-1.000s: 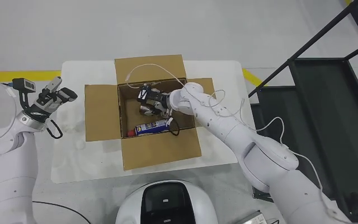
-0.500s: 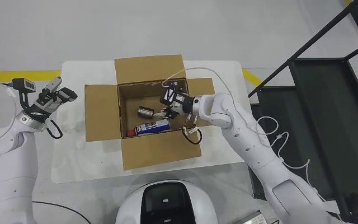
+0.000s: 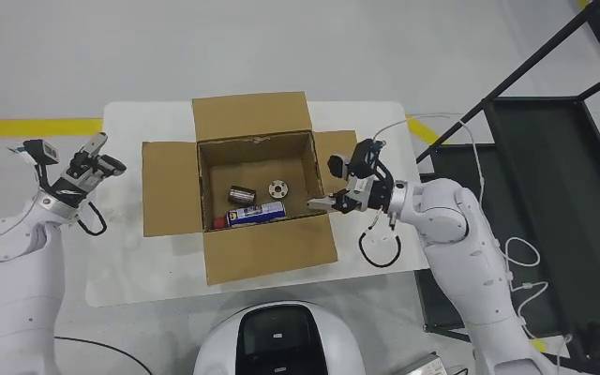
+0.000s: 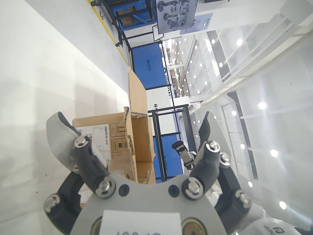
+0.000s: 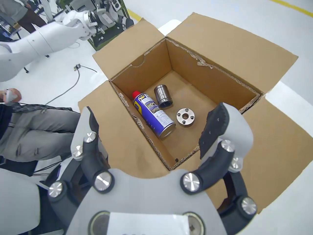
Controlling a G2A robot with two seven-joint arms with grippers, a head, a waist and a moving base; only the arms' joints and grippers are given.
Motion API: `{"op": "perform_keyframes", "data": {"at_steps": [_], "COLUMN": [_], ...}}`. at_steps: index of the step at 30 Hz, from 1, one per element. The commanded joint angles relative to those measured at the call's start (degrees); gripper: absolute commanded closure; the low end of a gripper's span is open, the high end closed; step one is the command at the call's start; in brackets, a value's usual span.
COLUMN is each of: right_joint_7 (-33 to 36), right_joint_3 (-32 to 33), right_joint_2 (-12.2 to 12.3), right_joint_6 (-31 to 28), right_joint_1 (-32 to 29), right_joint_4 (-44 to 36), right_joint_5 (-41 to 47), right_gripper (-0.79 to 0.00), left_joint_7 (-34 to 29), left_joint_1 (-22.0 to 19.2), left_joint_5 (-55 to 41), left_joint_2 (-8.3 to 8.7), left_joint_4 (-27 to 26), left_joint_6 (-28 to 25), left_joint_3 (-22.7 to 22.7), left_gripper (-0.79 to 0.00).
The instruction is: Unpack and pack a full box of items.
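Note:
An open cardboard box [image 3: 170, 201] stands mid-table with its flaps spread. On its floor lie a blue spray can with a red cap [image 3: 251, 214], a short metal cylinder [image 3: 241, 194] and a round metal flange [image 3: 277, 187]. My right gripper [image 3: 330, 185] hangs open and empty over the box's right flap, just outside the opening. Its wrist view looks down at the can [image 5: 152, 114], the cylinder [image 5: 163, 96] and the flange [image 5: 185, 117] between its open fingers [image 5: 153, 108]. My left gripper [image 3: 98, 156] is open and empty off the table's left side, with the box [image 4: 117, 133] ahead of it [image 4: 132, 119].
The white table [image 3: 122, 253] has bare surface left of and in front of the box. A black cable loop [image 3: 380, 249] dangles from the right arm over the table's right part. A dark metal railing and platform [image 3: 511, 122] stand close on the right.
My right gripper has drawn back out of the box, moving right to above the right flap. The flange now lies uncovered where it was. The left arm shifted slightly.

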Motion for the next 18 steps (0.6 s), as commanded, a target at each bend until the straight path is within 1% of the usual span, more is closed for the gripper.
{"op": "perform_keyframes", "data": {"at_steps": [1, 2, 6, 10, 14, 18], "right_joint_7": [1.64, 1.77, 1.77, 1.77, 1.77, 1.77], "right_joint_3": [1.01, 1.26, 1.26, 1.26, 1.26, 1.26], "right_joint_2": [0.31, 0.38, 0.38, 0.38, 0.38, 0.38], "right_joint_6": [2.2, 3.06, 3.06, 3.06, 3.06, 3.06], "right_joint_1": [-0.36, -0.4, -0.4, -0.4, -0.4, -0.4], "right_joint_4": [-0.12, -0.31, -0.31, -0.31, -0.31, -0.31], "right_joint_5": [1.52, 1.82, 1.82, 1.82, 1.82, 1.82], "right_gripper": [-0.785, -0.785, -0.785, -0.785, -0.785, -0.785], "left_joint_7": [0.04, -0.2, -2.35, -5.39, -9.54, -13.45], "left_joint_1": [-0.86, -1.37, -3.22, -4.73, -5.65, -6.13], "left_joint_5": [0.09, 0.04, -2.13, -5.24, -7.94, -8.82], "left_joint_2": [-0.18, -0.29, -1.01, -1.56, -1.73, -1.52], "left_joint_4": [1.9, 2.76, 5.34, 6.85, 6.69, 4.82], "left_joint_6": [-0.37, -0.59, -2.04, -2.58, -2.69, -2.6], "left_joint_3": [1.18, 1.87, 4.9, 6.97, 8.07, 8.55], "left_gripper": [-0.785, -0.785, -0.785, -0.785, -0.785, -0.785]}}
